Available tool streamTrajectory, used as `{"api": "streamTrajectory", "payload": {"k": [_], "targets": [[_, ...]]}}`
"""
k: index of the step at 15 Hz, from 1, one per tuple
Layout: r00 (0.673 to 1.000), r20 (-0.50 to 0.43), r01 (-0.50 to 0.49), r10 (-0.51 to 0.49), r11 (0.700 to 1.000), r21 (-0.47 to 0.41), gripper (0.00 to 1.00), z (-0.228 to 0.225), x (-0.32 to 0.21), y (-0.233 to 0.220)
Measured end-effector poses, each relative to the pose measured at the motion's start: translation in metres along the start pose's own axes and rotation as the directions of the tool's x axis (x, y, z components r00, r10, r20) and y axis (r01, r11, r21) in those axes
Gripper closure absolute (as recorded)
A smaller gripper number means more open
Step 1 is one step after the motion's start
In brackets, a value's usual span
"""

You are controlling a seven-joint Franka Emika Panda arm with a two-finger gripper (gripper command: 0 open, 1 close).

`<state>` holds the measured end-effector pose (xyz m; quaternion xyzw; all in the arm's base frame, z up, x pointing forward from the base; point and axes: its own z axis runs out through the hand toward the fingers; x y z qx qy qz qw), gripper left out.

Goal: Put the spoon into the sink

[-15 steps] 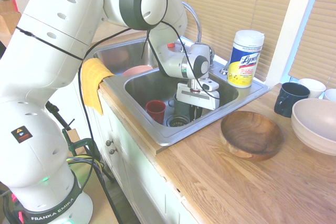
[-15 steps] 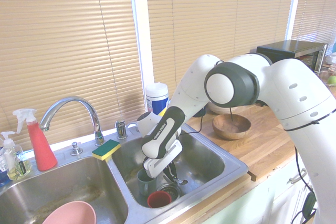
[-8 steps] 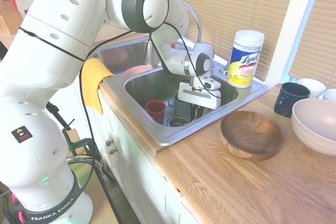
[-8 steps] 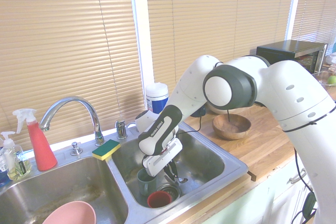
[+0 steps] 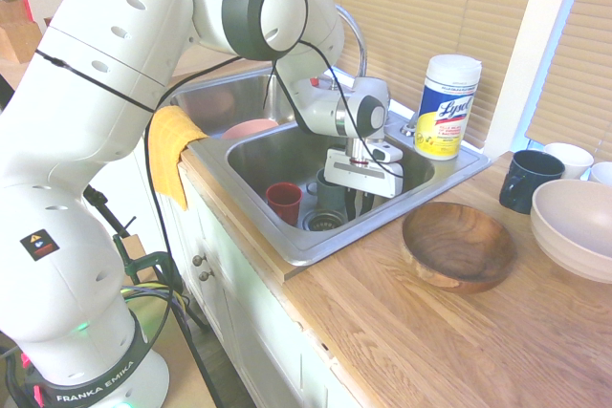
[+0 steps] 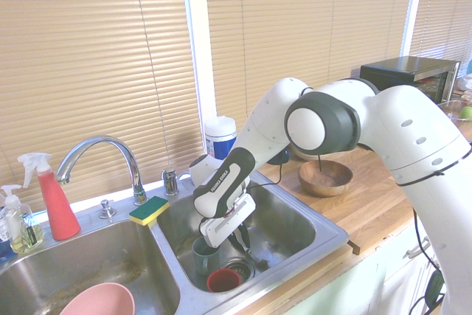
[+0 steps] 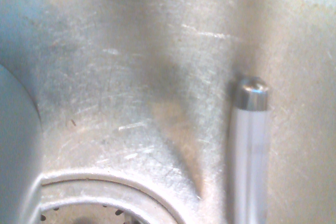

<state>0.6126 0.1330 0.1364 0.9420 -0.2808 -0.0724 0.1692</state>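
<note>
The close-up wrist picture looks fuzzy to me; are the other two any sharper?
Wrist view: soft, the spoon handle and scratched sink floor blurred. First exterior view: sharper, window side washed out. Second exterior view: clear, evenly lit through the blinds.

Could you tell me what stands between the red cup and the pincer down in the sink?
A dark green cup stands between the red cup and the pincer, beside the drain; the first exterior view shows it.

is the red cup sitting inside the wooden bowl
No, the red cup stands on the floor of the sink beside the drain, while the wooden bowl sits empty on the counter.
</note>
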Motion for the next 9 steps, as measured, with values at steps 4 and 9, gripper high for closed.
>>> {"api": "streamTrajectory", "payload": {"k": [4, 9], "targets": [[1.0, -0.025, -0.01, 0.01, 1.0, 0.01, 0.0, -0.009, 0.003, 0.003], [0.994, -0.103, -0.018, 0.023, 0.999, 0.049, 0.0, -0.066, -0.033, 0.046]]}}
